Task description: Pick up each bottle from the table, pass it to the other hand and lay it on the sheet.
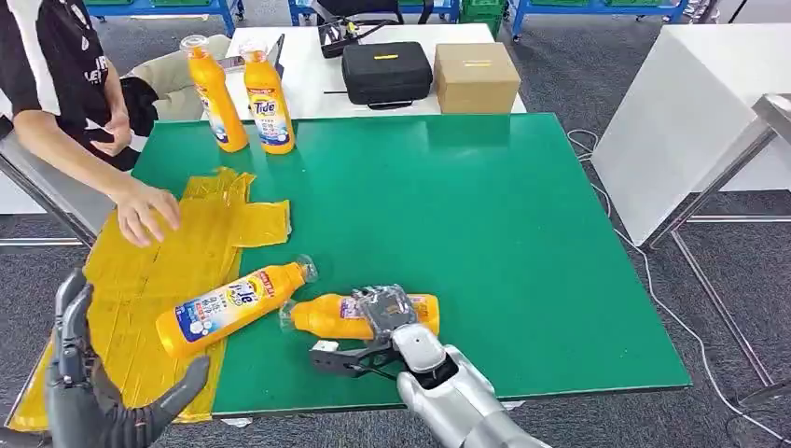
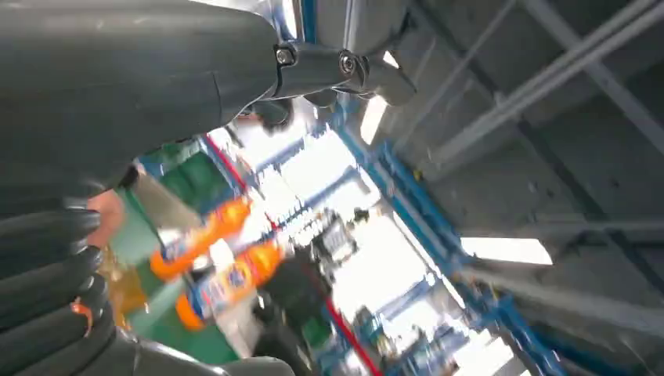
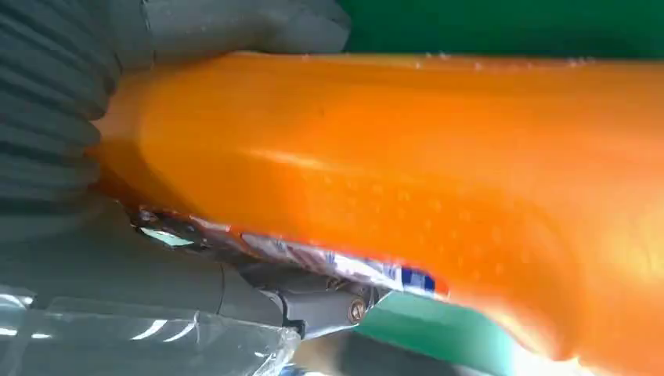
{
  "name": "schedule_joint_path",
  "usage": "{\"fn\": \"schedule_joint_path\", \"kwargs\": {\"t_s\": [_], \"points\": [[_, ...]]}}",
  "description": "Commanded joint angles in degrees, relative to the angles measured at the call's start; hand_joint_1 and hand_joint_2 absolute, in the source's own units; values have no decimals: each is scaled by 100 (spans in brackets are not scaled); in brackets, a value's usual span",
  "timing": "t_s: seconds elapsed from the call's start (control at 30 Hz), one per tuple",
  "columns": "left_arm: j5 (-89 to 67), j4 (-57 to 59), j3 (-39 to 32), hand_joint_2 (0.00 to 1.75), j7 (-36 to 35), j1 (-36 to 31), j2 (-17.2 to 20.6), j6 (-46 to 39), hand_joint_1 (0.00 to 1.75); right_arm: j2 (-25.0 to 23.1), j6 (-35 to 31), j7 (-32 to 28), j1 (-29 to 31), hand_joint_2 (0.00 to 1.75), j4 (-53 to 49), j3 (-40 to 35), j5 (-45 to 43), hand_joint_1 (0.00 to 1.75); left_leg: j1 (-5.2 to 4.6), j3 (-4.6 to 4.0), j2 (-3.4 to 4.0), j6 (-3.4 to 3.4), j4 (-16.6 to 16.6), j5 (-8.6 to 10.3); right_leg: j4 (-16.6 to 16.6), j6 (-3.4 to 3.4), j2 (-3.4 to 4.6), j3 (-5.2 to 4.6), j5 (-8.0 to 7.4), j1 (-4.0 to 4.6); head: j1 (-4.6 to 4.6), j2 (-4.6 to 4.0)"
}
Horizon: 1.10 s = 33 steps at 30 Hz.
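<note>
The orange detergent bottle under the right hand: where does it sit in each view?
Head view: orange detergent bottle lying on the green table, near edge, right hand on it.
Left wrist view: cannot tell it in the blur.
Right wrist view: orange body across the frame.
Shared landmark: green table.

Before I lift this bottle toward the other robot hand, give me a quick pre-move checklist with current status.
1. Right robot hand wrapped over the lying bottle: ok.
2. Grip firm enough to lift: cannot tell.
3. Left robot hand empty, fingers apart, ready to receive: ok.
4. Yellow sheet free for laying: not ok, a person's hand rests on it.
5. Second lying bottle apart from the gripped one: ok.
</note>
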State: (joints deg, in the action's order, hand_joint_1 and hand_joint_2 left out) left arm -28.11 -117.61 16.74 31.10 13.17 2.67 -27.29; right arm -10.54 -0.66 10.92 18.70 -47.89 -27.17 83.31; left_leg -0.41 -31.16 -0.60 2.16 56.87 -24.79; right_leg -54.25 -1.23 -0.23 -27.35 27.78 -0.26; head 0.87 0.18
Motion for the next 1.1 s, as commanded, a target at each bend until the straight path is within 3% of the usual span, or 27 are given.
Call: {"fn": "schedule_joint_path", "kwargs": {"t_s": [0.03, 0.1, 0.17, 0.23, 0.3, 0.4, 0.43, 0.6, 0.7, 0.77, 0.97, 1.1], "points": [[122, 703, 128, 175, -172, -853, -323, 500, 0, 631, 170, 377, -1384, 175, -1532, 837, 448, 175, 3, -53, -46, -6, -1, 24, 10, -4, -47, -34, -13, 2, 0, 2], [122, 703, 128, 175, -172, -853, -323, 500, 0, 631, 170, 377, -1384, 175, -1532, 837, 448, 175, -3, -58, -28, -4, -1, 20, 8, -9, -29, -41, -19, -2, 0, 0], [-112, 776, 105, 175, -383, -956, -368, 453, 0, 480, -576, 294, -1516, 175, -1923, 1127, 296, 175, -9, -33, -9, -2, -1, 6, 6, -13, -12, -22, -21, -7, -4, 2], [-135, 858, 20, 175, -545, -1057, -462, 470, 0, 319, -1533, -266, -1809, 175, -2952, 1375, -565, 175, -11, -39, -20, 0, 3, 5, 2, -11, -24, -28, -19, -7, -2, 0], [117, 877, -150, 175, -578, -1080, -441, 695, 0, 263, -1939, -742, -2123, 175, -3978, 1358, -1300, 175, -10, -48, -38, -2, 4, 7, 3, -11, -44, -29, -13, -7, 0, 0], [668, 1258, -678, 175, -388, -1126, -281, 1168, 0, 136, -2419, -1514, -2218, 175, -4335, 1116, -2424, 175, -14, -84, -8, 4, 11, 2, -14, -12, -16, -66, -14, -10, 5, 0], [700, 1316, -740, 175, -316, -1136, -282, 1204, 0, 133, -2435, -1515, -2209, 175, -4307, 1095, -2425, 175, -14, -108, 10, 12, 3, 8, -8, -21, 4, -31, -31, -9, -4, 2], [709, 1356, -783, 175, -256, -1148, -331, 1238, 0, 134, -2558, -1565, -2166, 175, -4134, 1099, -2468, 175, -4, -120, 21, 9, 0, 16, -1, -35, 10, -54, -35, -2, -2, 2], [971, 1723, -714, 175, -445, -1271, 8, 1425, 0, 96, -2783, -2881, -1973, 175, -3889, 978, -4231, 175, 2, -135, 30, 10, -1, 18, 0, -33, 21, -71, -37, 4, -2, 0], [1380, 2180, -642, 175, -424, -1410, 159, 1665, 0, 148, -2447, -3615, -1679, 175, -3511, 784, -5182, 175, 0, -133, 37, 9, -7, 20, 1, -33, 26, -72, -40, 3, 0, 0], [1078, 2144, 62, 175, -756, -889, 468, 2392, 0, 90, -1587, -3951, -1384, 175, -2743, 252, -6127, 175, 3, -128, 58, 7, -12, 17, 9, -32, 47, -69, -45, 7, 0, 0], [1018, 2116, 165, 175, -778, -828, 438, 2410, 0, 108, -1574, -3954, -1411, 175, -2727, 176, -6134, 175, 0, -134, 42, 12, -8, 15, 5, -33, 32, -68, -37, 5, -2, 0]]}}
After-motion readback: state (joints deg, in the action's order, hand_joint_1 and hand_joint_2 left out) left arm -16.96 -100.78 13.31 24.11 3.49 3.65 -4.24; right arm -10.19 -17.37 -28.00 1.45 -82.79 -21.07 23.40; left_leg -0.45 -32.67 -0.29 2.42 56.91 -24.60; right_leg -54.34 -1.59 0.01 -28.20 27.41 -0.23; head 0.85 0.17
